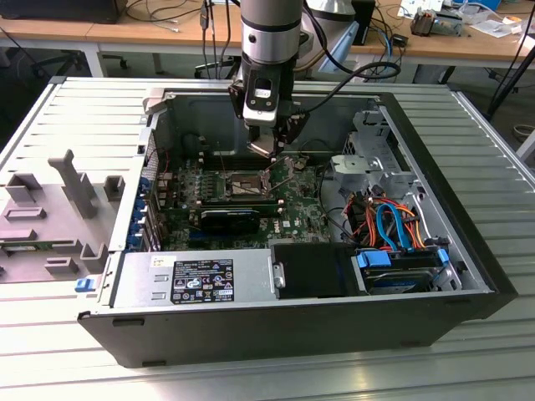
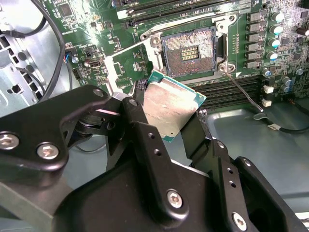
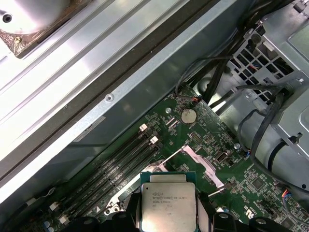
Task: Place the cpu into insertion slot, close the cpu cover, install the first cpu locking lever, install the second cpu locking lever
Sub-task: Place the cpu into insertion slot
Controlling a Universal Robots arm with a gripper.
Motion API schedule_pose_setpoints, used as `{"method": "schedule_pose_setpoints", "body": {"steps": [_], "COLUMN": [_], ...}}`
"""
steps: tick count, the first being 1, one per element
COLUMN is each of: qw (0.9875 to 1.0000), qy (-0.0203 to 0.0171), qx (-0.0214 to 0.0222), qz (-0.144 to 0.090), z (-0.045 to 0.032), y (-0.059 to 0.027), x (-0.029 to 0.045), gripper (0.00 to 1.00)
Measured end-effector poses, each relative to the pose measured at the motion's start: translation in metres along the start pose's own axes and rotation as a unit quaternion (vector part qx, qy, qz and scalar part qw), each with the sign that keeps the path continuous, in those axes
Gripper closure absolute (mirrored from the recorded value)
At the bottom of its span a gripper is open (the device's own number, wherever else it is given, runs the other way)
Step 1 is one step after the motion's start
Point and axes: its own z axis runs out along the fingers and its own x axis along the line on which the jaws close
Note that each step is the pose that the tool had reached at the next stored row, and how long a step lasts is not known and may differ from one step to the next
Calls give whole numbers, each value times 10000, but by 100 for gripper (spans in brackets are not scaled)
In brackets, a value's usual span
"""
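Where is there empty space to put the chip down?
The slot on the board is open and bare, close by the chip in the gripper. The table is bare along the case's near wall. Crowded: cables inside the case on the exterior view's right, grey holders on the table at that view's left.

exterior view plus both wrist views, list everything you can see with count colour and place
cpu: 1, silver top with green edge, held above the motherboard
insertion slot: 1, dark with silvery rim, empty, on the motherboard
cpu cover: 1, silvery, open beside the slot
locking lever: 1 seen, silvery rod, raised by the slot
motherboard: 1, green, inside the case
computer case: 1, black, on a ribbed metal table
power supply: 1, silvery, inside the case
gripper: 1, black, shut on the cpu
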Motion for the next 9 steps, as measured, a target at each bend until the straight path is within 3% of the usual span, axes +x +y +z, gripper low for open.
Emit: {"method": "schedule_pose_setpoints", "body": {"steps": [9], "qw": [10000], "qy": [-3], "qx": [-1], "qz": [35], "z": [0], "y": [0], "x": [0], "gripper": [45]}}
